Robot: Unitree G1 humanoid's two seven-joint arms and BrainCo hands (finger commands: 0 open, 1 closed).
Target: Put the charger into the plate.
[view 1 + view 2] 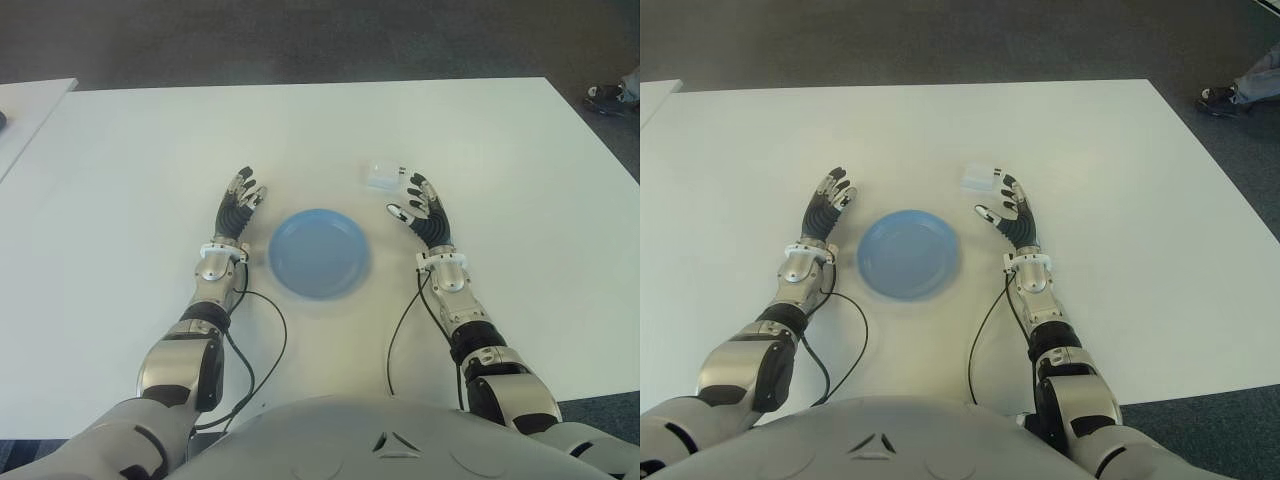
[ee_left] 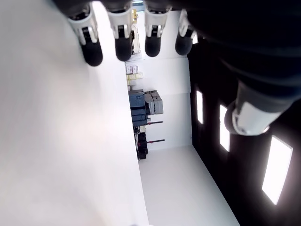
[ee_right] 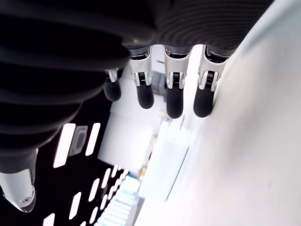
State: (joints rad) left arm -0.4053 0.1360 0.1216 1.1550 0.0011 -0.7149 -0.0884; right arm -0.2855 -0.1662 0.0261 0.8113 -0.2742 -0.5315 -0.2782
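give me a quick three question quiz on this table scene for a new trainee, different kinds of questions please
1. True or false: the charger already lies in the blue plate.
2. Which hand is nearer the charger? A) left hand B) right hand
3. Fill in: both hands show with fingers ____ and hold nothing.

Key
1. False. The charger lies on the white table, beyond the plate toward the robot's right, and the plate holds nothing.
2. B. The right hand's fingertips are just short of the charger; the left hand shows on the plate's other side.
3. Open.
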